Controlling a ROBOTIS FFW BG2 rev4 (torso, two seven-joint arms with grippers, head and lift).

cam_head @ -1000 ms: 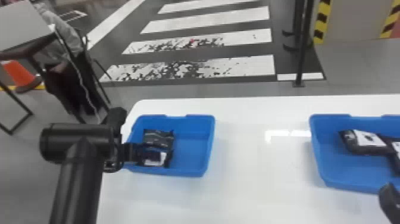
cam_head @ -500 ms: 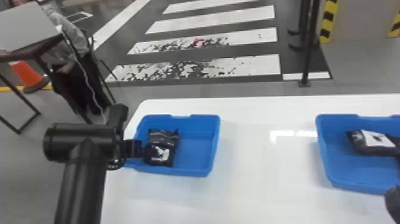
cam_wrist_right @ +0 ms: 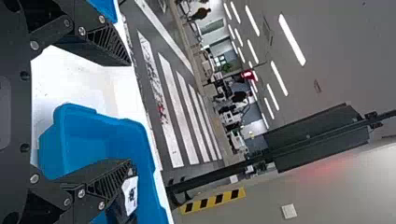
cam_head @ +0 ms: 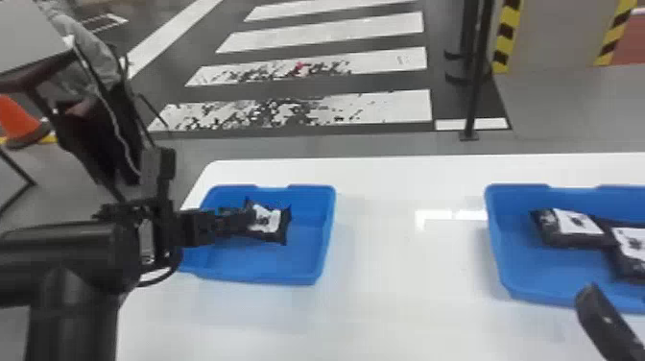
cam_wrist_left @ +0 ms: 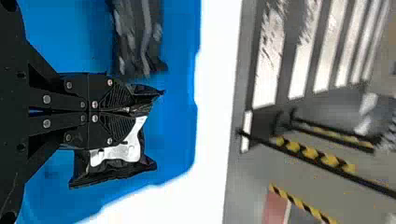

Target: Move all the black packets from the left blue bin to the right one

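Note:
My left gripper (cam_head: pixel 247 218) is over the left blue bin (cam_head: pixel 268 277), shut on a black packet (cam_head: pixel 271 223) with a white label. In the left wrist view the left gripper (cam_wrist_left: pixel 128 110) has its fingers pressed together on one end of that packet (cam_wrist_left: pixel 135 151), and a second black packet (cam_wrist_left: pixel 137 37) lies beside it in the bin. The right gripper (cam_head: pixel 607 319) is by the near side of the right blue bin (cam_head: pixel 542 295), which holds a packet (cam_head: pixel 571 228) touching another (cam_head: pixel 629 247). In the right wrist view the right gripper (cam_wrist_right: pixel 130 113) stands wide open, one finger over a packet (cam_wrist_right: pixel 130 196).
Both bins stand on a white table (cam_head: pixel 408 288), with a broad stretch of tabletop between them. Beyond its far edge are a dark post (cam_head: pixel 475 96) and a striped floor. A chair and an orange cone (cam_head: pixel 17 120) are off to the left.
The left gripper and its packet have moved toward the far side and a little rightward over the left bin, now covering the other packet in the head view. The head view has shifted slightly.

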